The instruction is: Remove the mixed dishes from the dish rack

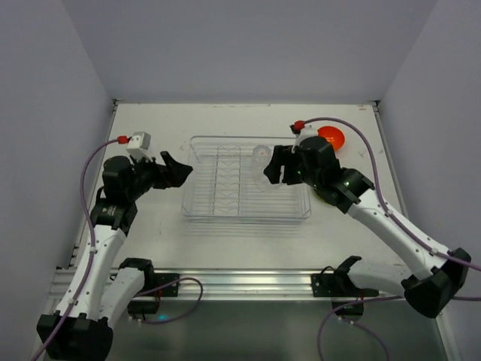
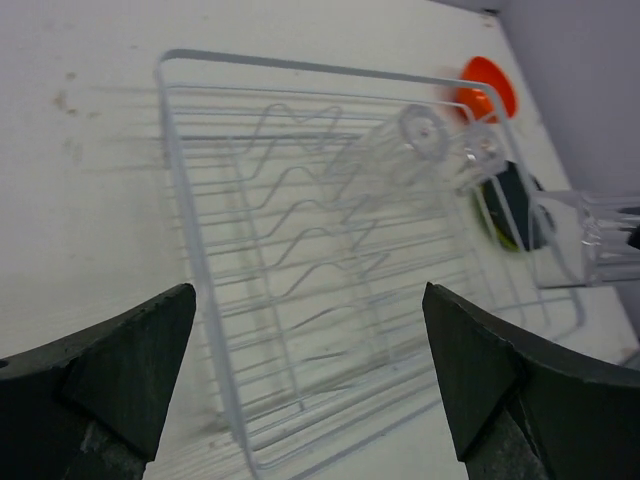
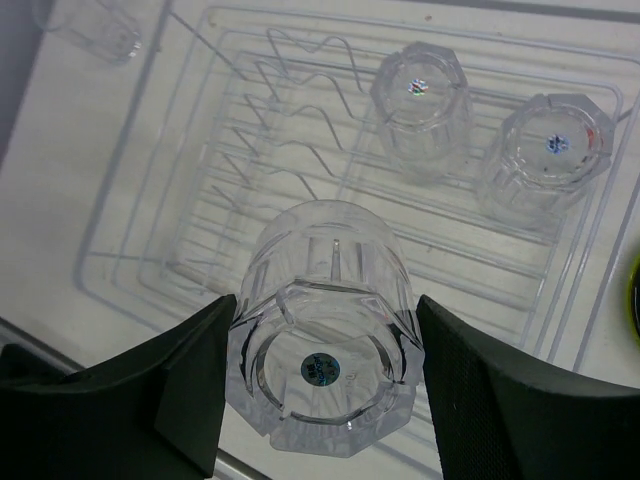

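Observation:
The clear dish rack [image 1: 225, 192] lies mid-table and also shows in the left wrist view [image 2: 220, 250] and the right wrist view [image 3: 150, 230]. My right gripper [image 1: 274, 171] is shut on a clear tumbler [image 3: 325, 330] and holds it base-up over the rack's right part. Two more tumblers [image 3: 420, 100] [image 3: 550, 150] stand upside down in the rack. Another tumbler [image 3: 95, 30] stands outside it on the table. The orange-red bowl [image 1: 331, 137] sits on the table right of the rack. The black plate [image 2: 510, 205] and a yellow-green rim [image 3: 635, 290] lie beside the rack, mostly hidden under my right arm. My left gripper [image 1: 180, 171] is open and empty at the rack's left edge.
Grey walls close in the table on the left, back and right. A metal rail [image 1: 248, 282] with the arm bases runs along the near edge. Purple cables [image 1: 361, 135] loop off both wrists.

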